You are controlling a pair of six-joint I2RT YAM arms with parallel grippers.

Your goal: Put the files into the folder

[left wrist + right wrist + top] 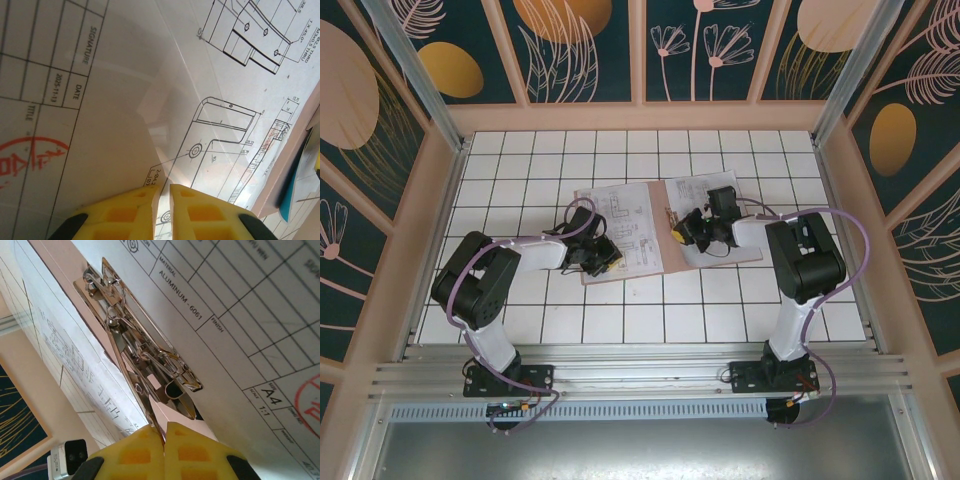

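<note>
nearly done: white printed paper sheets [625, 215] lie in open pinkish-brown card folder [630, 276]; left hand [161, 189] almost closed over one, right hand [164, 432] closed.

Left arm [480, 285]: base bolted at the near edge, elbow folded out beyond the left side of the folder [670, 255], forearm laid low toward the folder's left leaf. Left gripper [161, 192]: yellow fingers [125, 215] drawn almost together over that leaf, a thin slit kept, nothing held in it

Right arm [805, 260]: elbow raised to the right of the folder, wrist turned inward. Right gripper [164, 432]: fingers pressed together at the folder's spine
</note>
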